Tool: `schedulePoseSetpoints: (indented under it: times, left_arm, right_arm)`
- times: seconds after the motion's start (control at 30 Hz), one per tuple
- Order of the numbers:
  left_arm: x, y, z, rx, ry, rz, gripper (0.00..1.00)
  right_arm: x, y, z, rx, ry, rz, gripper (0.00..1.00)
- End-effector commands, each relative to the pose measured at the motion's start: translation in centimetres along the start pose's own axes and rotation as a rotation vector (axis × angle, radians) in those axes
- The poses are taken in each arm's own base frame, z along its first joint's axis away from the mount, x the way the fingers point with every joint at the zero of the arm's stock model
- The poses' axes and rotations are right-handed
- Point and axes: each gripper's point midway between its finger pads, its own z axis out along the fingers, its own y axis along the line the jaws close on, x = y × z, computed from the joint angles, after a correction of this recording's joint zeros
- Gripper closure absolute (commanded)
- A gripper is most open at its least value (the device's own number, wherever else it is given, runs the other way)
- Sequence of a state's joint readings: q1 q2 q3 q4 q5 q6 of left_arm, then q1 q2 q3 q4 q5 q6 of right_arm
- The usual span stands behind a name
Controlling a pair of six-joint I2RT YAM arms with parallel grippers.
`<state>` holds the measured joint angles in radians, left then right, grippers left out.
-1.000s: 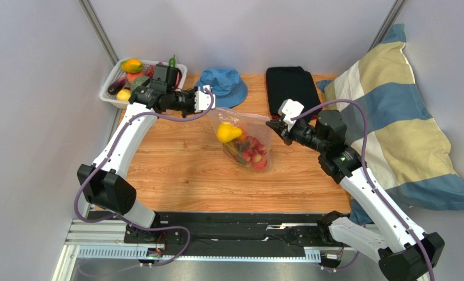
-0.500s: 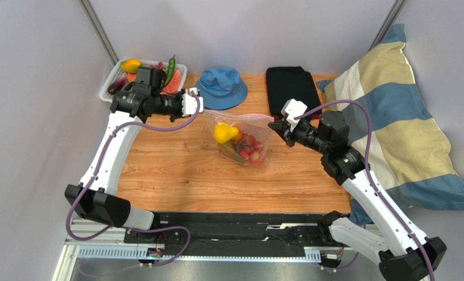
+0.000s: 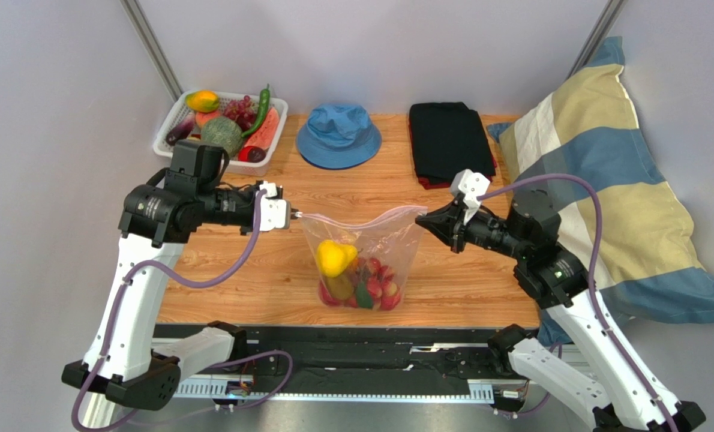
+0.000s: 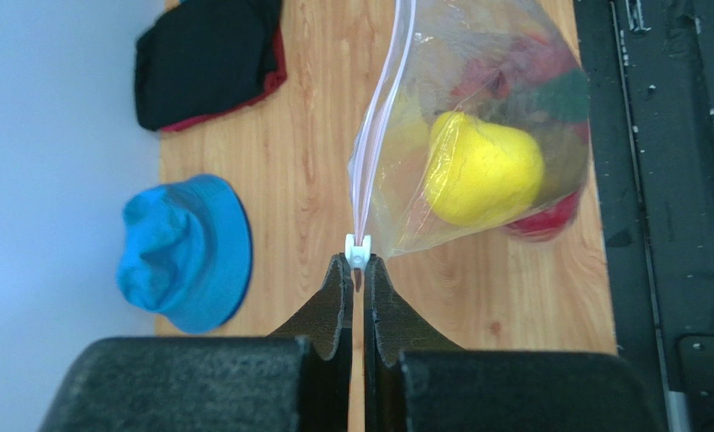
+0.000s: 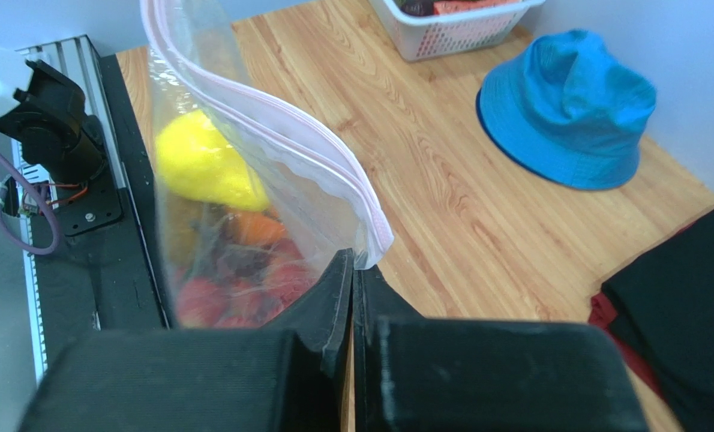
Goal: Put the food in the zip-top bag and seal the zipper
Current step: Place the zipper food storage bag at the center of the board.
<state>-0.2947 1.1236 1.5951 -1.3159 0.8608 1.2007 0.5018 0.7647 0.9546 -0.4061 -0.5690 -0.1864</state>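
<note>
The clear zip-top bag (image 3: 361, 261) hangs upright over the front middle of the table, stretched between my two grippers. Inside it lies the food: a yellow piece (image 3: 334, 257) on top, with red, orange and green pieces (image 3: 377, 292) below. The pinkish zipper (image 3: 361, 216) runs along the top edge, sagging a little. My left gripper (image 3: 288, 216) is shut on the zipper's left end, just behind a small white slider (image 4: 359, 250). My right gripper (image 3: 426, 217) is shut on the bag's right top corner (image 5: 374, 247). In the left wrist view the zipper (image 4: 383, 117) lips lie close together.
At the back left stands a white basket (image 3: 164, 142) with more toy fruit and vegetables. A blue bucket hat (image 3: 338, 135) and a folded black cloth (image 3: 449, 139) lie at the back. A striped pillow (image 3: 604, 180) rests along the right edge.
Both arms have drawn back toward the near edge, carrying the bag up off the table so it now hangs between them. The left arm has left the basket area.
</note>
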Motion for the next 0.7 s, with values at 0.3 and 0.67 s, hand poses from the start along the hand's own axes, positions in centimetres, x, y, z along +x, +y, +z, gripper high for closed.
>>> schedulePoseSetpoints:
  times: [0.3, 0.67]
  left_arm:
    - [13.5, 8.8, 8.3, -0.110, 0.191, -0.469, 0.99]
    - [19.7, 14.8, 13.1, -0.171, 0.259, -0.682, 0.70]
  right_arm:
    - [8.8, -11.4, 8.3, 0.190, 0.193, 0.083, 1.00]
    - [12.9, -17.9, 11.7, 0.211, 0.265, 0.235, 0.83]
